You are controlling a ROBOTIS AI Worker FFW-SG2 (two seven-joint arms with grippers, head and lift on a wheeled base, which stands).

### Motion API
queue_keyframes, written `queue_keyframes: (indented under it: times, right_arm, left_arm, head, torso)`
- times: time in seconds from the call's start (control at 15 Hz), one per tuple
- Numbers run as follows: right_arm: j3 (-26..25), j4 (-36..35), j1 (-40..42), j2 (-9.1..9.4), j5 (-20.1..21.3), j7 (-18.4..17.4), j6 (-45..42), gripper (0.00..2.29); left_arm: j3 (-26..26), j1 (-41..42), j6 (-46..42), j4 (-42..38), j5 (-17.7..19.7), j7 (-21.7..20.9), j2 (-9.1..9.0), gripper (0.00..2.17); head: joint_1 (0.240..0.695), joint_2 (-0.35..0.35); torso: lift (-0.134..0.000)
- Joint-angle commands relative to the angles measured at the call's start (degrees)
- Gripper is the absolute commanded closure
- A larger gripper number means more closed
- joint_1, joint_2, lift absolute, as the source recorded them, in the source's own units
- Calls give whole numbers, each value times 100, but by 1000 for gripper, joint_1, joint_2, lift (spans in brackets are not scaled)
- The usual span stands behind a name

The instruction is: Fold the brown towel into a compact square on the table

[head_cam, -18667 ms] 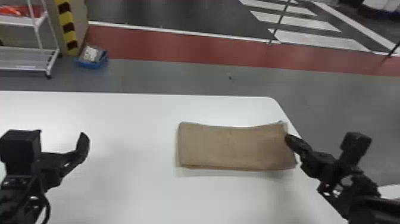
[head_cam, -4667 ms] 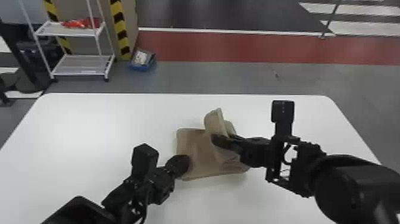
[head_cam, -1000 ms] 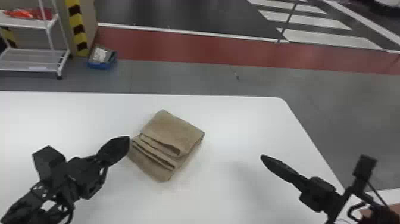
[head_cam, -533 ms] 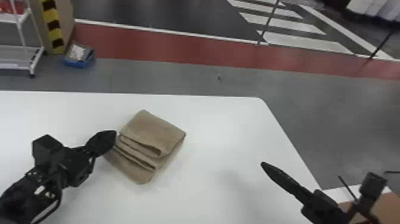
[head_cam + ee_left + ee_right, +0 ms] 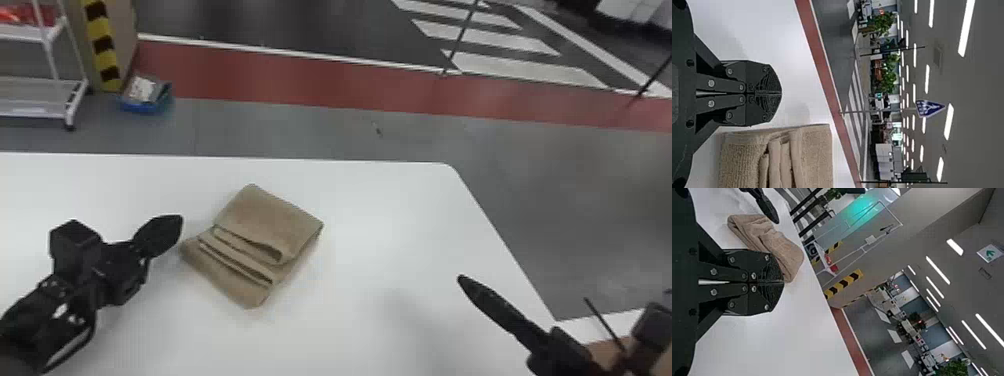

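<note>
Brown towel [image 5: 272, 215] is seen folded into a thick, roughly square packet on the white table [image 5: 390, 210], its layers exposed and uneven. Just to the towel's left, the left gripper [image 5: 176, 228] is held empty, fingers pressed together; well to the towel's right, the right gripper [image 5: 462, 281] is likewise closed on nothing. The main folding appears done, with perhaps only the layers left to be straightened.

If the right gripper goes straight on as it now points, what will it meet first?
The right gripper seems free to pass on the towel's far side; its height and tilt are unclear, so it might touch the table first.
</note>
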Motion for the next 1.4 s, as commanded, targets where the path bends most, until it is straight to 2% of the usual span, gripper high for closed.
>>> queue_keyframes:
  times: [0.0, 0.13, 0.33, 0.67, 1.0, 1.13, 1.33]
  right_arm:
    - [45, 22, -25, 2, 14, -4, -30, 1804]
    - [53, 31, -42, 2, 14, -22, -65, 1804]
    - [71, 31, -69, 2, 14, -39, -65, 1804]
    - [133, 66, -113, 2, -4, -83, -65, 1804]
    - [106, 119, -139, -7, -39, -57, -65, 1808]
    - [62, 172, -183, -25, -83, -48, -65, 1804]
    - [62, 198, -271, -51, -153, -92, -65, 1804]
  left_arm:
    - [-39, 77, 199, -22, -38, -22, 87, 1787]
    - [-22, 270, 252, -251, -82, -57, 96, 1787]
    - [49, 832, 850, -1270, -73, -136, 254, 1787]
    - [49, 1773, 1307, -2633, -47, -224, 474, 1787]
    - [-127, 2265, 1465, -3125, -47, -119, 421, 1787]
    - [-171, 2406, 1465, -3178, -55, -92, 281, 1784]
    - [-22, 2476, 1412, -3441, -99, 189, 316, 1784]
  head:
    - [695, -274]
    - [695, -267]
    - [695, -279]
    - [695, -336]
    - [695, -350]
    - [695, -350]
    - [695, -350]
  torso:
    - [-125]
    - [-125]
    - [-125]
    - [-125]
    - [-125]
    - [-125]
    - [-125]
